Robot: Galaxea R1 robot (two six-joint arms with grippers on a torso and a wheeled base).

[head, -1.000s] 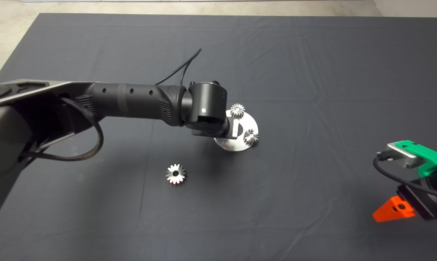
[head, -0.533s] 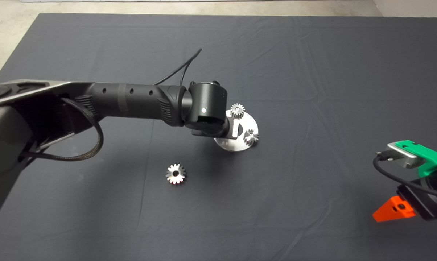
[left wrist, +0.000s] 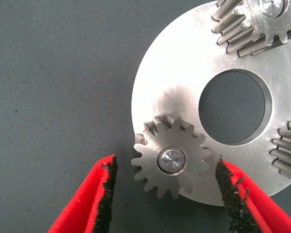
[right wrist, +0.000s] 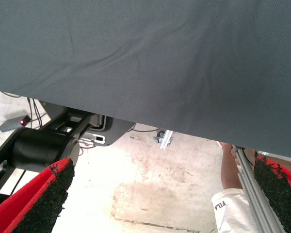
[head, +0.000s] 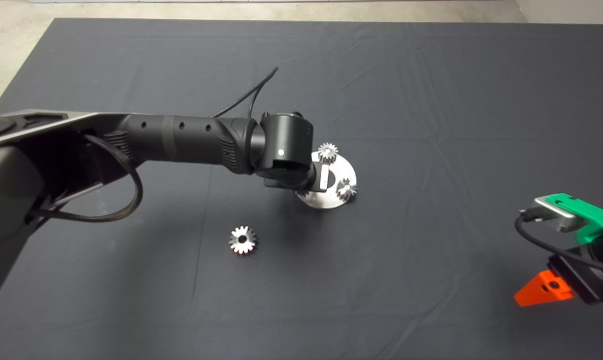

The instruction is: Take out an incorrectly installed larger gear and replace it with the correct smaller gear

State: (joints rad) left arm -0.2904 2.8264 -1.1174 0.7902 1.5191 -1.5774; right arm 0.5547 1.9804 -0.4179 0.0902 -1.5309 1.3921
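Note:
The larger gear [head: 242, 240] lies flat on the mat, alone, in front of and to the left of the round silver plate [head: 331, 200]. In the left wrist view a smaller gear [left wrist: 170, 160] sits on a pin at the edge of the plate [left wrist: 184, 63]. My left gripper [left wrist: 165, 163] is open around it, a finger [left wrist: 99, 194] on each side with a gap to the teeth. Two more small gears [head: 327, 151] [head: 346, 188] stand on the plate. From above, my left arm's wrist [head: 283, 150] hides this gripper and the gear under it.
My right gripper [head: 544, 290] waits open at the lower right edge of the mat. Its wrist view shows the mat's edge, bare floor, the robot's base [right wrist: 43, 145] and a person's leg [right wrist: 229, 170] with a white sock. The plate has a round central hole [left wrist: 235, 107].
Almost nothing differs. The left wrist has shifted very slightly over the plate; the gears and the right arm stay where they were.

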